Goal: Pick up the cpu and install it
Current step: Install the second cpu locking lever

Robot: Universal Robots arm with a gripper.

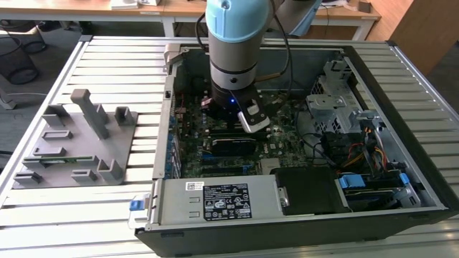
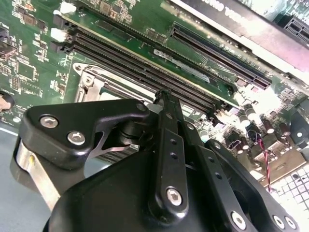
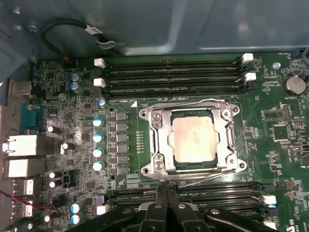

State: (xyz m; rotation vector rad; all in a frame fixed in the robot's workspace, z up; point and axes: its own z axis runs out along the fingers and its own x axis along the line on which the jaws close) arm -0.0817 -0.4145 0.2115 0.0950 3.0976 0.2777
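Your tool [image 3: 166,205] hangs just above the motherboard [image 3: 72,106] with its fingers drawn together on nothing. The cpu [image 3: 193,140] already lies inside the socket frame [image 3: 157,140], so placing looks done; whether it is latched I cannot tell.

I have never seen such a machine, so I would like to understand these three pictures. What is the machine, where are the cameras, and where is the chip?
The machine is a robot arm reaching down into an open computer case that lies on a slatted table. The exterior view is taken from a camera standing off the arm. Both wrist views come from cameras riding on the arm, looking down at the green motherboard. The black gripper hangs just above the board, with nothing visibly in it. In the first wrist view the cpu, a shiny square, already sits inside the metal socket frame. A grey holder tray lies beside the case.
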